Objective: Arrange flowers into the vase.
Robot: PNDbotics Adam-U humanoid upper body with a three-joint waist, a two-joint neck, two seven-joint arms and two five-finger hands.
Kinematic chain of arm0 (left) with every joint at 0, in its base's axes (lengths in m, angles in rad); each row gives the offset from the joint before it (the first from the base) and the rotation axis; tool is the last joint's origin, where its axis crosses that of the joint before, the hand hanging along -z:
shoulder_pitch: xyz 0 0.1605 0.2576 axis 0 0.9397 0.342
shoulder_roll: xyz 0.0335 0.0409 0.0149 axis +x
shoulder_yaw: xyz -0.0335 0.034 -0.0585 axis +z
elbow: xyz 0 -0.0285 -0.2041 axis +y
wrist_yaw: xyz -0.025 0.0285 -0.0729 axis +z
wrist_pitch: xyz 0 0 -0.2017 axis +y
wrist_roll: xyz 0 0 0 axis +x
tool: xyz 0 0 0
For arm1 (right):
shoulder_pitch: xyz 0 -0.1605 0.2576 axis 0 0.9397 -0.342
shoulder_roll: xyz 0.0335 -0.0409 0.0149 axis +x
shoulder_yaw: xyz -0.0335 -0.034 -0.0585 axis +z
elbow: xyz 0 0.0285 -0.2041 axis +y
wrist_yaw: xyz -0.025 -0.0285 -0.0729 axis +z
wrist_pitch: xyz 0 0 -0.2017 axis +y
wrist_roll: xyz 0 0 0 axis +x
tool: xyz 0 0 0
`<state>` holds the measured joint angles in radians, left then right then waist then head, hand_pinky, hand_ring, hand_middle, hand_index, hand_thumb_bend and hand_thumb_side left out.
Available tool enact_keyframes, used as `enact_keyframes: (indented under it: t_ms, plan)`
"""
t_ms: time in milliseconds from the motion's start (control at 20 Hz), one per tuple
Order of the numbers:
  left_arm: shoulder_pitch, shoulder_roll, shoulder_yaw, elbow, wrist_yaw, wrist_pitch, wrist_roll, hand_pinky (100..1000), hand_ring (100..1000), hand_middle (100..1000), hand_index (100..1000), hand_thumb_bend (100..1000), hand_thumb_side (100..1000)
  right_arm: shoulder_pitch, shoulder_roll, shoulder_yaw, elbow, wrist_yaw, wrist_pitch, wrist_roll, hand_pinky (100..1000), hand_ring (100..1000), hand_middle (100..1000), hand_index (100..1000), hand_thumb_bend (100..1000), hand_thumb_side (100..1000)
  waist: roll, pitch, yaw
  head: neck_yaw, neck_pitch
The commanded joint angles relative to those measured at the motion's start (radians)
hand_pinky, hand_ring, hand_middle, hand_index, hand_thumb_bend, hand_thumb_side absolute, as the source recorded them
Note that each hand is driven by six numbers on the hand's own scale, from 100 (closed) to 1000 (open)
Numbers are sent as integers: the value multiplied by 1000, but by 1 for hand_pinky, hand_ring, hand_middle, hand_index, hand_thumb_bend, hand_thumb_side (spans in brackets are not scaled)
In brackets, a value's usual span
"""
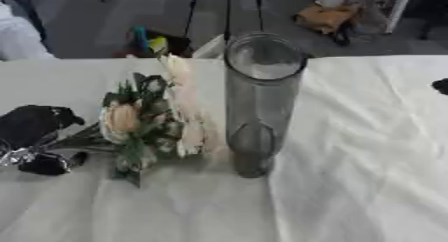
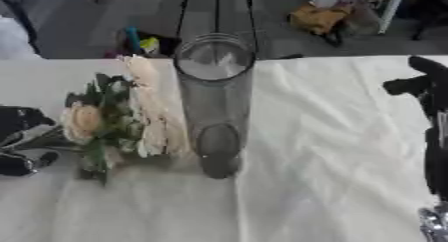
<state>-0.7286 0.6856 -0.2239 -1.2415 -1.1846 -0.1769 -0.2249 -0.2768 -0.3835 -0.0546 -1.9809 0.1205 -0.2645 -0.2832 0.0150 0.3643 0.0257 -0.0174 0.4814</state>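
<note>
Tall clear glass vase (image 1: 261,103) stands upright near the table's middle on a white cloth (image 1: 367,151), open mouth up, nothing inside it.

Flowers (image 1: 144,121), a bunch of cream and pale pink blooms with green leaves, lie just left of the vase, heads toward it, close to or touching its side; contact can't be told. Stems run left to the left hand (image 1: 35,136).

Left hand comes in from the left edge, low over the cloth, fingers spread apart around the stem end of the flowers, not grasping them. Bunch is outside the vase, below its rim, not yet in.

Right hand (image 2: 429,93) shows at the right edge in the right eye view, well apart from the vase, black fingers pointing left over the cloth, touching nothing; looks released, fingers fairly straight. In the left eye view only a dark tip of it shows at the right edge.
</note>
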Motion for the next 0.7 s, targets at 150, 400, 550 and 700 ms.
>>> enact_keyframes:
  t_ms: [150, 400, 550, 700]
  plan:
    - [-22, 15, 14, 4, -9, -6, 5, 623, 661, 670, 801, 273, 620, -6, -13, -2, -19, -9, -1, 4, 795, 661, 521, 824, 126, 999, 12, -1, -2, 5, -18]
    - [-28, 7, 14, 21, -10, -10, -6, 603, 655, 680, 810, 280, 618, -6, -12, -1, -19, -10, -2, 6, 796, 661, 520, 824, 128, 995, 12, 1, -6, 7, -23]
    - [-32, 5, 21, 28, -21, 2, -3, 614, 672, 702, 837, 289, 622, -6, -12, 0, -19, -11, -3, 8, 796, 662, 519, 825, 130, 997, 12, 2, -7, 9, -25]
    - [-37, 5, 31, 32, -34, 24, 10, 613, 677, 709, 838, 263, 616, -5, -12, 0, -19, -11, -3, 10, 798, 662, 519, 825, 132, 996, 12, 4, -8, 9, -28]
